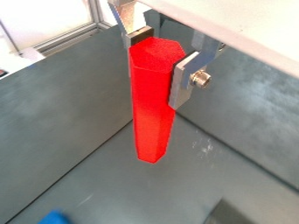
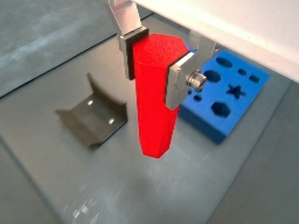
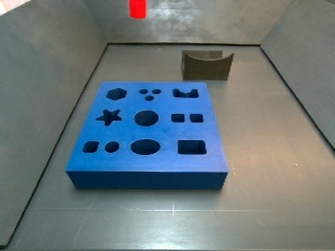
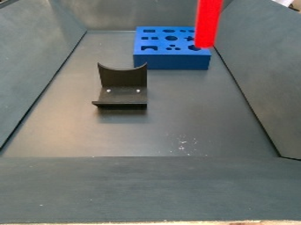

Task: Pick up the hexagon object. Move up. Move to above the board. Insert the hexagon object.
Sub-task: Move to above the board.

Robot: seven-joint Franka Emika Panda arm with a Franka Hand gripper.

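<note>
Two steps look finished to you: the hexagon object (image 2: 156,92) is off the floor, hanging upright high in the air with clear space under its lower end in both wrist views. In a side view only its lower end (image 3: 137,9) shows at the upper edge, beyond the far side of the board (image 3: 147,172); in another it hangs in front of the board's right part (image 4: 209,22). By my reading you are partway into the move toward the board, not yet over it, and the insertion is wholly left to do.

Look next at the gripper (image 2: 156,59). Its two silver plates are closed onto the rod's upper end, one finger (image 1: 188,77) pressed flat on a side face and the other against the opposite face, so the opening is just the rod's width. Nothing else sits between them.

Further out, the blue board lies flat on the floor with its hexagon hole (image 3: 118,93) in a far corner, empty. The dark olive notched block (image 4: 119,86) stands well apart from the board.
</note>
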